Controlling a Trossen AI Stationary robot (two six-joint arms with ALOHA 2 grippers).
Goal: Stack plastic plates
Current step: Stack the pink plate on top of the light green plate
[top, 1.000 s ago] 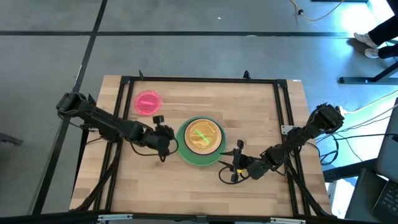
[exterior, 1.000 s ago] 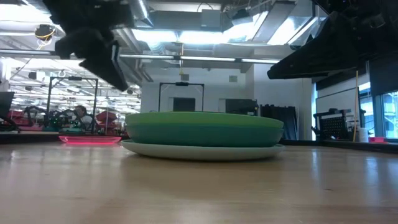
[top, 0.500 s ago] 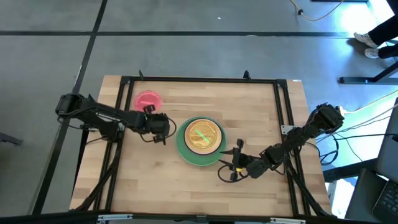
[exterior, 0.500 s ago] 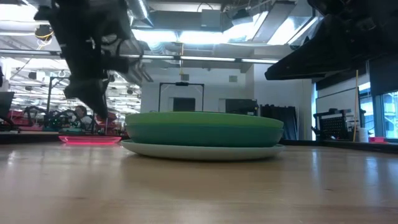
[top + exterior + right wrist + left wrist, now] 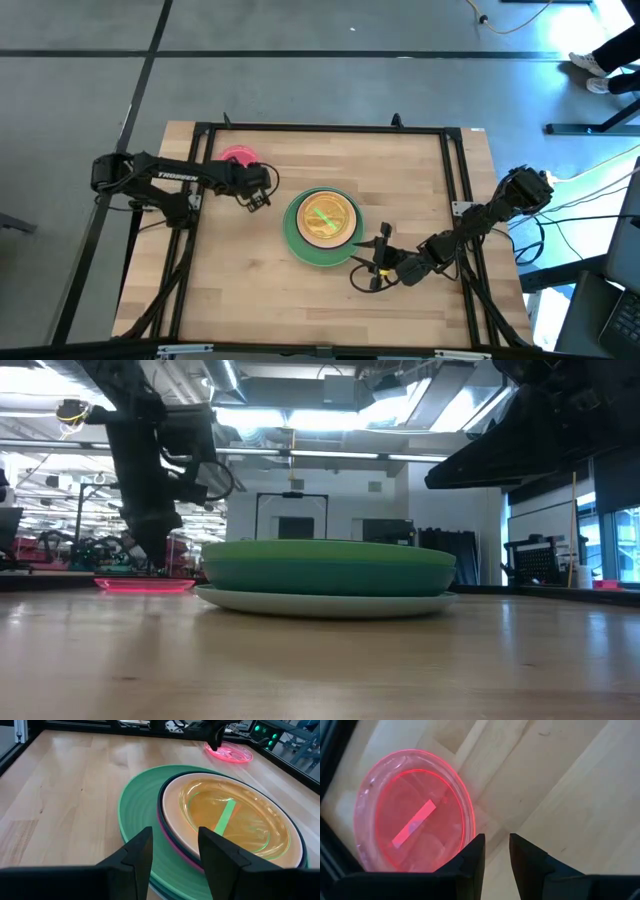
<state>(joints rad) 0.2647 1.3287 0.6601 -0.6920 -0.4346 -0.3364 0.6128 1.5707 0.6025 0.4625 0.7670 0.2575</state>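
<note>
One red-pink plate (image 5: 412, 815) lies on the table just ahead of the left gripper (image 5: 495, 852), whose fingers are a little apart and empty. Its thin rim might slip out. The right gripper (image 5: 172, 847) waits open beside the stack (image 5: 322, 228).

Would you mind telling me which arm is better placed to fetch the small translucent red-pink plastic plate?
Probably the left: the left gripper hangs beside the small translucent red-pink plastic plate, fingers slightly apart. The right gripper waits across the stack of plastic plates.
</note>
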